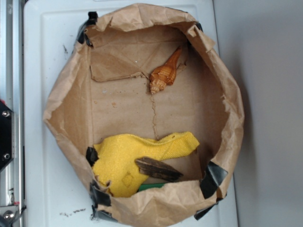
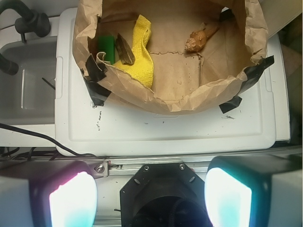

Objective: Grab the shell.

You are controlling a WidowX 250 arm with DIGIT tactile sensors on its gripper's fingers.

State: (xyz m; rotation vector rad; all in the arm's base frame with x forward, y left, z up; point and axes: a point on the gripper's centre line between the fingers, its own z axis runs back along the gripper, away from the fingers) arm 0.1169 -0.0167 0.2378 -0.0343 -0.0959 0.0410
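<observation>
The shell (image 1: 164,74) is orange-brown, with a knobby whorl and a long pointed tail, and lies on the floor of a rolled-down brown paper bag (image 1: 68,90) near its far wall. In the wrist view the shell (image 2: 200,37) shows at the upper right inside the bag. My gripper (image 2: 150,198) is open, with nothing between its glowing fingers (image 2: 73,201). It hovers well back from the bag, over the metal rail beside the white lid. No gripper shows in the exterior view.
Inside the bag lie a yellow cloth (image 1: 135,158), a dark brown flat wood piece (image 1: 158,169) on it, and a green object (image 2: 107,48) partly hidden. Black tape (image 1: 212,178) holds the bag's rim. The bag stands on a white plastic lid (image 2: 165,127). A grey sink (image 2: 28,80) lies left in the wrist view.
</observation>
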